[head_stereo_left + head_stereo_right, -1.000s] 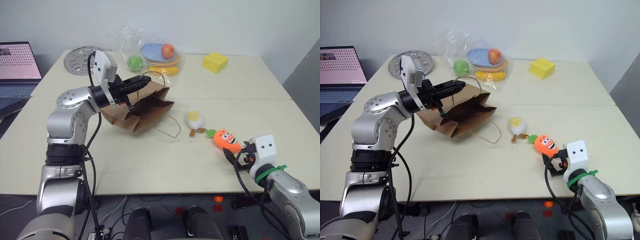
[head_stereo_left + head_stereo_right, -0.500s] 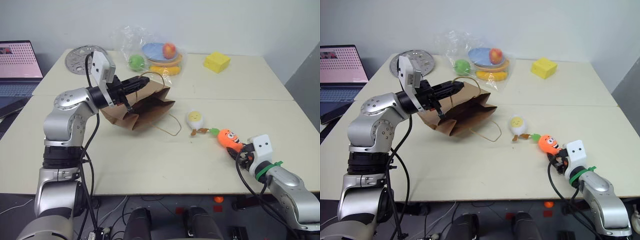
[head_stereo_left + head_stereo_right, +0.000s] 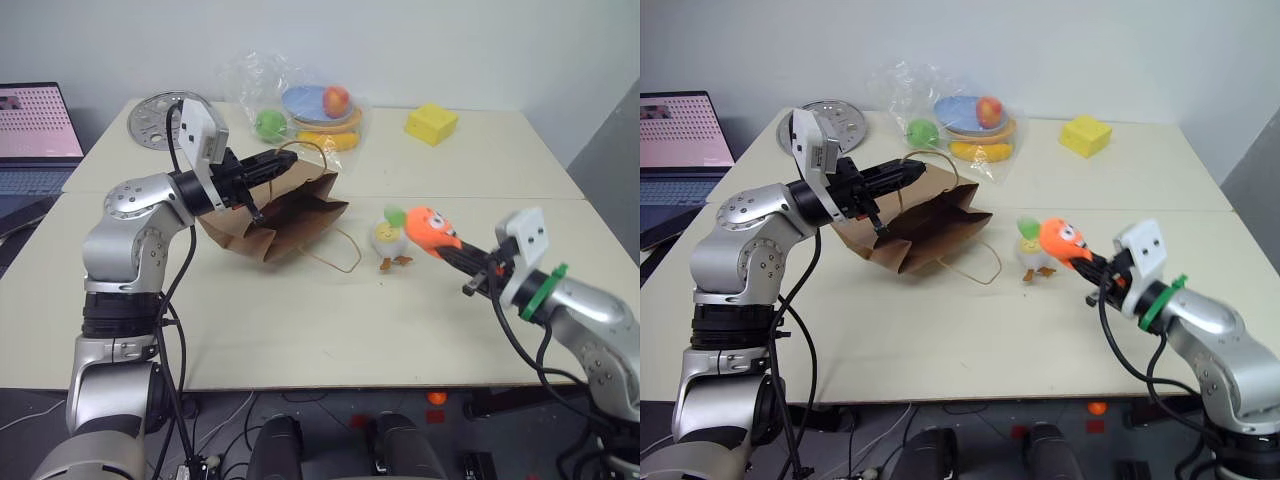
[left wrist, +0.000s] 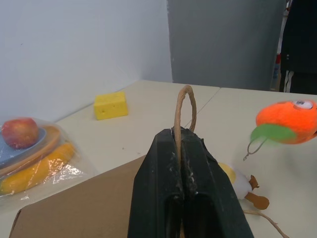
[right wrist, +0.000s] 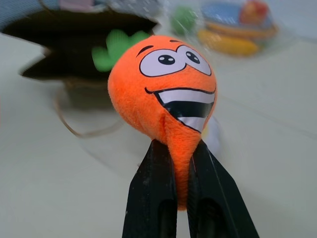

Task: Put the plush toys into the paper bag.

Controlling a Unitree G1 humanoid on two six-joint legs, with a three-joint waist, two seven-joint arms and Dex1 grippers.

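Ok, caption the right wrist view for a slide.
Right claw shut on the orange carrot plush, held up facing the open paper bag.

The carrot is bright orange with a green top, and its face has white eyes with black pupils and a black-and-white smile. The egg is white with a yellow centre and brown feet. The bag is plain brown paper, and its handle is the same light brown. The fingers of both grippers are black. The block is yellow. Inside clear plastic there are a red-yellow apple on a blue plate, a green fruit and a yellow banana. The table is pale cream. The round disc is grey with a dotted pattern. The laptop screen is pink with small dark dots.
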